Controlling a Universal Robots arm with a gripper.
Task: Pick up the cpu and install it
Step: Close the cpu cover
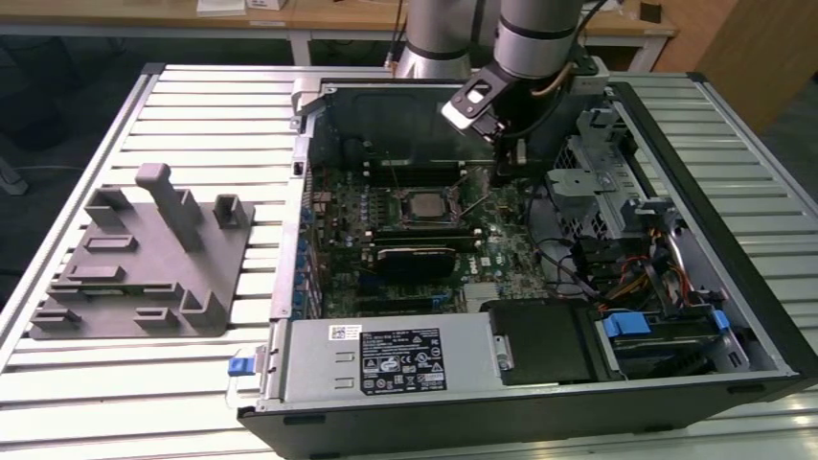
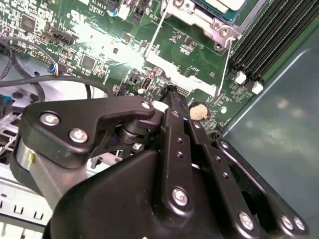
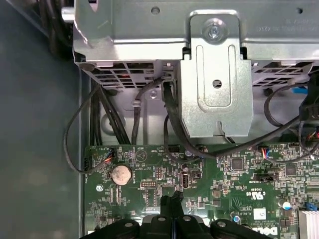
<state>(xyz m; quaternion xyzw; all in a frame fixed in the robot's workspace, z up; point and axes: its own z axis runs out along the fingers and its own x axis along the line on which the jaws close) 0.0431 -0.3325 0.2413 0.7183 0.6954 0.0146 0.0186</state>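
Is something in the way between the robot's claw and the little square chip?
Nothing tall. The chip sits inside a metal frame on the green board. The gripper hangs beside it, toward the exterior view's right. Between them lie only that frame's edge and a thin wire lever, low on the board.

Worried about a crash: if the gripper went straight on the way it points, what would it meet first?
Likely the green motherboard, near the coin cell; the gripper hangs close above it, depth unclear.
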